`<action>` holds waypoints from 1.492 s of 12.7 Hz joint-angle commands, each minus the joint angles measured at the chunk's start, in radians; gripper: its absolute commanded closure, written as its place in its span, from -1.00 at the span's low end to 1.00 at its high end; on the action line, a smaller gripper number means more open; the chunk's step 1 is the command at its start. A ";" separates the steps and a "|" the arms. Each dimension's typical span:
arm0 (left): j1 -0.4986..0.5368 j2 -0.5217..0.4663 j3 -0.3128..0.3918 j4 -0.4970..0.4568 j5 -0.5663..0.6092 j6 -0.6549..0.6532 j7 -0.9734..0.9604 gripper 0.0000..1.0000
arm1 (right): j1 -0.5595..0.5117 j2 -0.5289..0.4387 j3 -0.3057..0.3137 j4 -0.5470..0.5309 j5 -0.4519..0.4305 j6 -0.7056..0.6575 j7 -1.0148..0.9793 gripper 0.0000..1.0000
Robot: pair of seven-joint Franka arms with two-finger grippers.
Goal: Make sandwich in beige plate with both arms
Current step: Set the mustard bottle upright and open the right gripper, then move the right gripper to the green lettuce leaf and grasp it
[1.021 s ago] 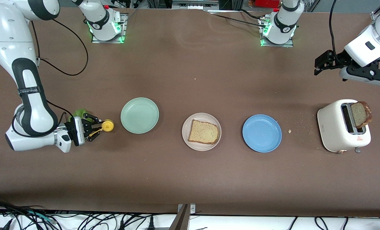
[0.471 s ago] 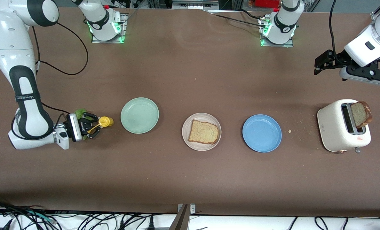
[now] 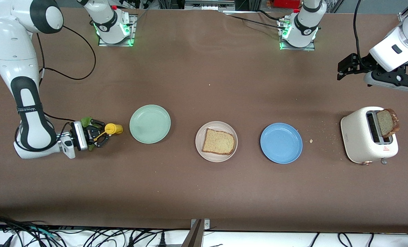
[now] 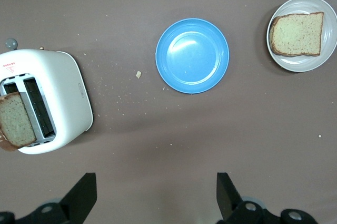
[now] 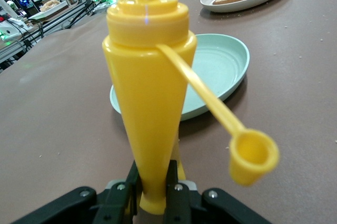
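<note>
My right gripper (image 3: 102, 135) is clamped on a yellow plastic squeeze bottle (image 3: 113, 129) beside the mint-green round plate (image 3: 150, 124); my left gripper (image 4: 155, 203) waits wide open, holding nothing.

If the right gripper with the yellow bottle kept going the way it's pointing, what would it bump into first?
Probably the mint-green plate. The right gripper, jaws shut on the yellow bottle, points along the table toward it. The bottle would likely reach the rim first, though its height above the table is unclear.

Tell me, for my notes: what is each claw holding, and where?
Right claw grips the yellow bottle at its narrow base. Left claw is open, holding nothing.
</note>
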 commanded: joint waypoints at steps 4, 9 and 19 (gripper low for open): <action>0.003 -0.008 0.002 -0.006 -0.009 -0.009 0.007 -1.00 | -0.003 0.027 0.003 -0.012 0.086 -0.017 -0.013 0.86; 0.003 -0.008 0.002 -0.006 -0.009 -0.009 0.007 -1.00 | -0.004 0.031 0.003 -0.012 0.111 -0.029 -0.024 -0.99; 0.001 -0.008 0.002 -0.006 -0.009 -0.007 0.007 -1.00 | 0.002 -0.087 -0.063 -0.001 -0.042 -0.009 -0.012 -1.00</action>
